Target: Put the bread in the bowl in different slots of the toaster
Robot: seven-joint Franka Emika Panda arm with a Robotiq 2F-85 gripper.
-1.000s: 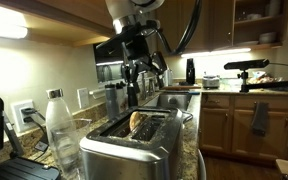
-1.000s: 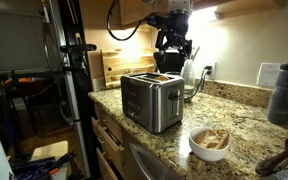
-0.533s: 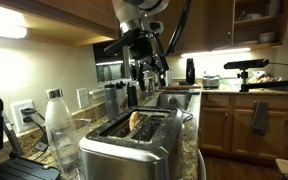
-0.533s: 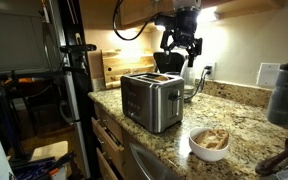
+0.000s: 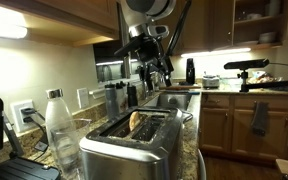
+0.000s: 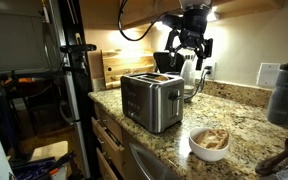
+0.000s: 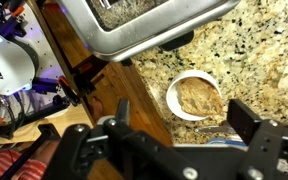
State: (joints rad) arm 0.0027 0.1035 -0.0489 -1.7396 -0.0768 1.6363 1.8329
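Above-right of boxy steel toaster (image 6: 149, 100), black gripper (image 6: 190, 66) hung released, empty; best centre over near white bowl (image 6: 196, 149), pinch one tan bread slice (image 6: 213, 139).

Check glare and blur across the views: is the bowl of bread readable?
In an exterior view, the under-cabinet light flares and the toaster looks soft; in an exterior view, the bowl is clear; wrist view, bread readable, open jaws dark and blurred.
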